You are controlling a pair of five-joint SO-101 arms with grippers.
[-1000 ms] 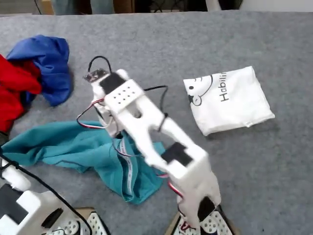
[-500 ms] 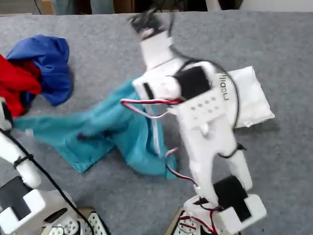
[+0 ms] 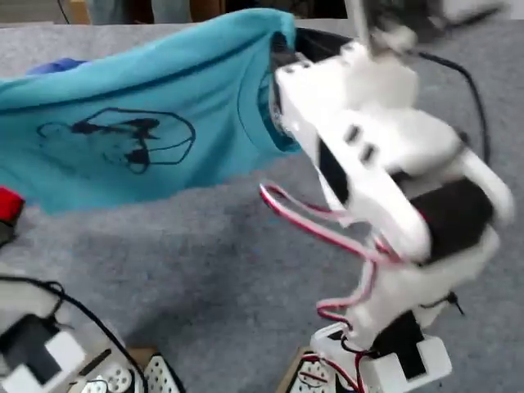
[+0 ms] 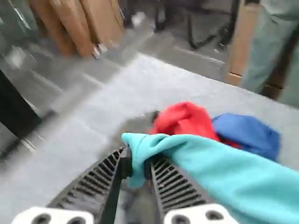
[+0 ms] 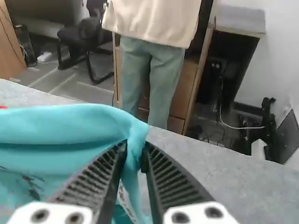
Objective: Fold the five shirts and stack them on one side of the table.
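Observation:
A teal shirt point(image 3: 139, 139) with a dark drawing on its front hangs spread out above the table, held up at two corners. My right gripper point(image 3: 280, 45) is shut on its upper right corner, with the cloth pinched between the fingers point(image 5: 133, 156). My left gripper point(image 4: 135, 168) is shut on the other corner of the teal shirt point(image 4: 224, 172). Beneath it a red shirt point(image 4: 184, 119) and a blue shirt point(image 4: 247, 133) lie crumpled side by side. Slivers of the red shirt point(image 3: 6, 203) and the blue shirt point(image 3: 57, 64) peek out past the teal cloth.
The right arm's white body point(image 3: 393, 188) rises over the table's right half and hides what lies behind it. The left arm's base point(image 3: 41, 352) and cables sit at the front left. Grey felt table point(image 3: 205, 270) lies bare under the raised shirt.
The teal shirt went from crumpled on the table to lifted and stretched flat in the air. The right arm swung up and to the back right; the left end rose too.

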